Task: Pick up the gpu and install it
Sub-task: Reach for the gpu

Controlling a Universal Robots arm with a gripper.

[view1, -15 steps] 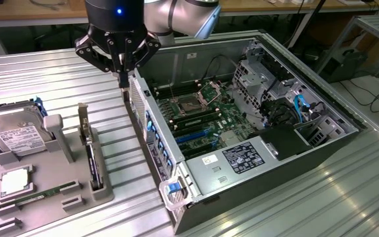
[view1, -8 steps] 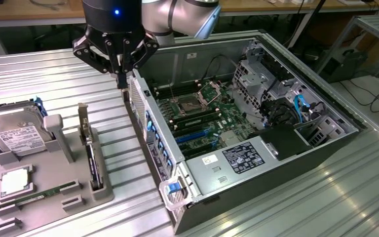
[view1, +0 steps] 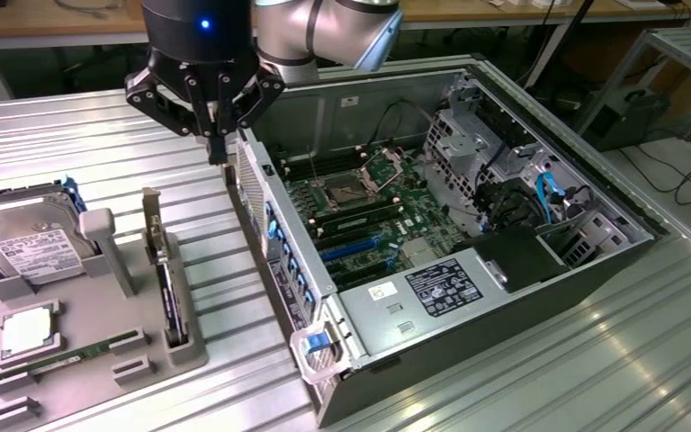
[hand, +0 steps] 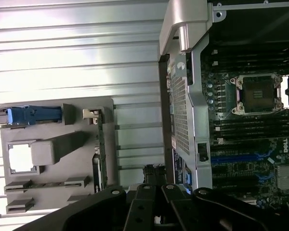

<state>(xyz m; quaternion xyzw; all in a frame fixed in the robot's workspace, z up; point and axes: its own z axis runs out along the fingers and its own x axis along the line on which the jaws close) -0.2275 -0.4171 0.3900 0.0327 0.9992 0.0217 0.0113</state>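
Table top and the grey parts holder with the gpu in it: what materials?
Table top: bright silver ribbed slats with a sheen, looks like bare aluminium extrusion. Parts holder carrying the gpu: uniform matte grey, blocky posts and slots, probably plastic, possibly printed.

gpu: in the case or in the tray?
In the tray: the gpu stands on edge in a slot of the gray tray; the gripper hangs apart from it by the case wall.

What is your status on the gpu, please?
Gripper shut, empty, beside case. Gpu on edge in tray, untouched. Nothing between them.
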